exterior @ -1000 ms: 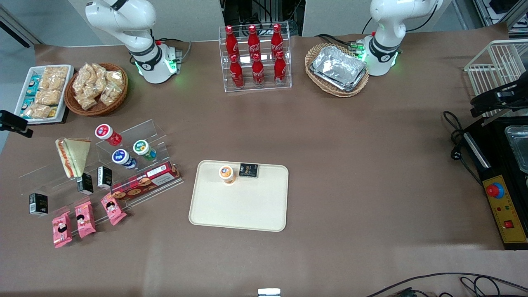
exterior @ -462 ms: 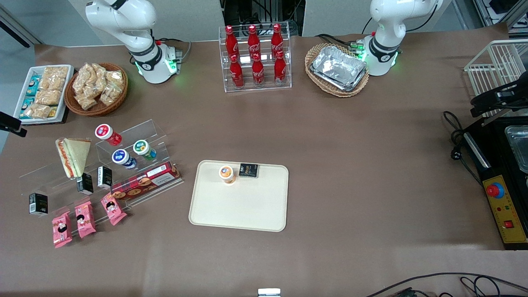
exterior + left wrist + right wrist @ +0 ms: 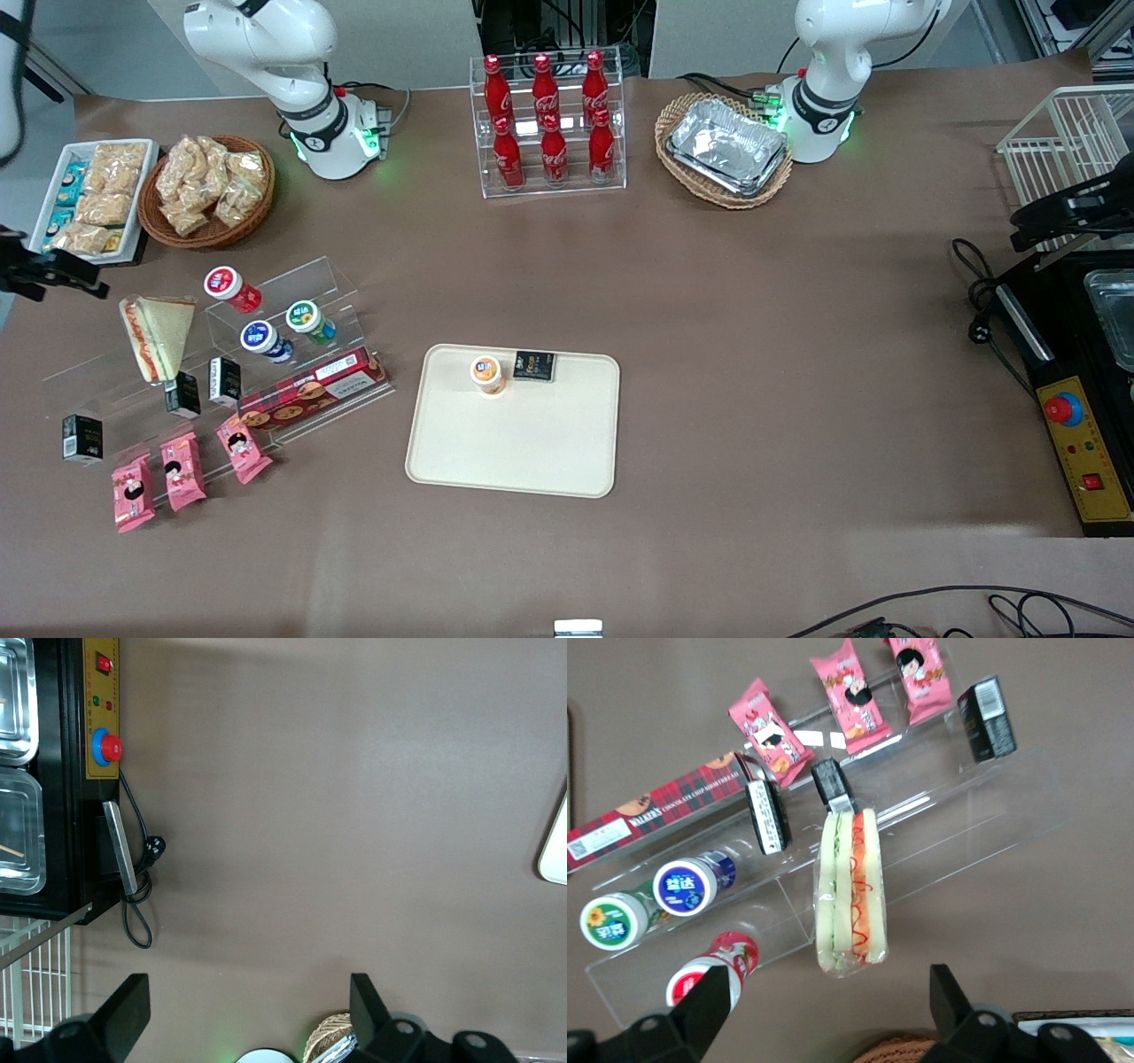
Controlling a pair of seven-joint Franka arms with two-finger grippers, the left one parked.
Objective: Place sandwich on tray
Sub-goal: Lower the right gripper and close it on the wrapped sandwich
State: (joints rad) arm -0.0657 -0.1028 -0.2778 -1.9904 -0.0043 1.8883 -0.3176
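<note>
End effector (image 3: 824, 1005) nearer — wrapped wedge sandwich (image 3: 850, 890).

Sandwich (image 3: 158, 335) (image 3: 851, 892): triangular wedge in clear plastic wrap, white bread, orange-pink and green filling layers visible along the cut face. Lies on the clear acrylic stepped stand (image 3: 106, 390) toward the working arm's end of the table, narrow tip pointing toward the front camera; appears to lean on a step, though exact contact is hard to judge.

Tray (image 3: 514, 452): cream-beige, flat, rectangular, rounded corners, low rim. Mid-table, well apart from the sandwich.

Gripper (image 3: 66, 273): above the table edge, near the sandwich.
</note>
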